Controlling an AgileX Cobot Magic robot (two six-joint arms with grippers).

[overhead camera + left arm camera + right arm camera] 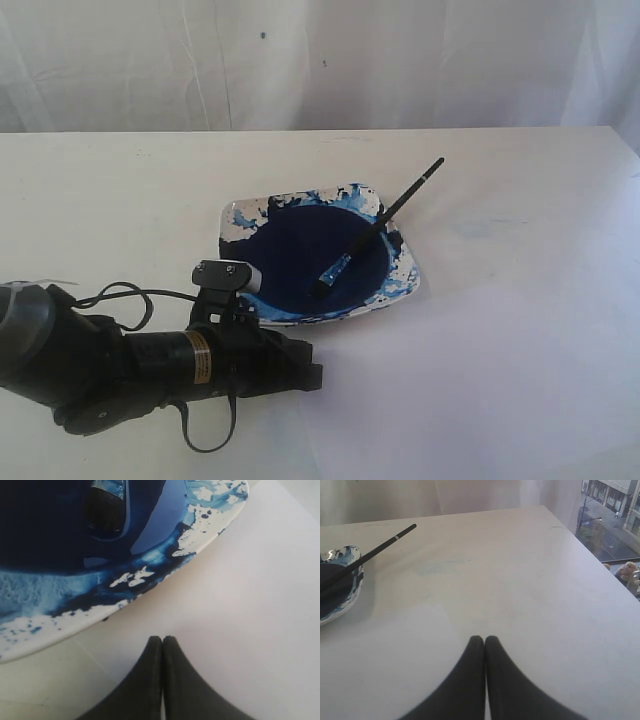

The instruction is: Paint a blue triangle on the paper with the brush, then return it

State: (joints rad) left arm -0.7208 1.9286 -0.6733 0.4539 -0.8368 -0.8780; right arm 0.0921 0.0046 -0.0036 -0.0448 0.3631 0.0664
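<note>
The left pincer [163,640] and right pincer [484,640] are pressed together, empty. The brush [383,220] is laid in the paint dish [210,525] just ahead of the left pincer.

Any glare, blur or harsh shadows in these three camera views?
Exterior view: soft even light, barely any shadow around the dish. Left wrist view: pale glare on the paint pool, everything slightly soft. Right wrist view: right gripper fuzzy-edged, the rest clearer.
</note>
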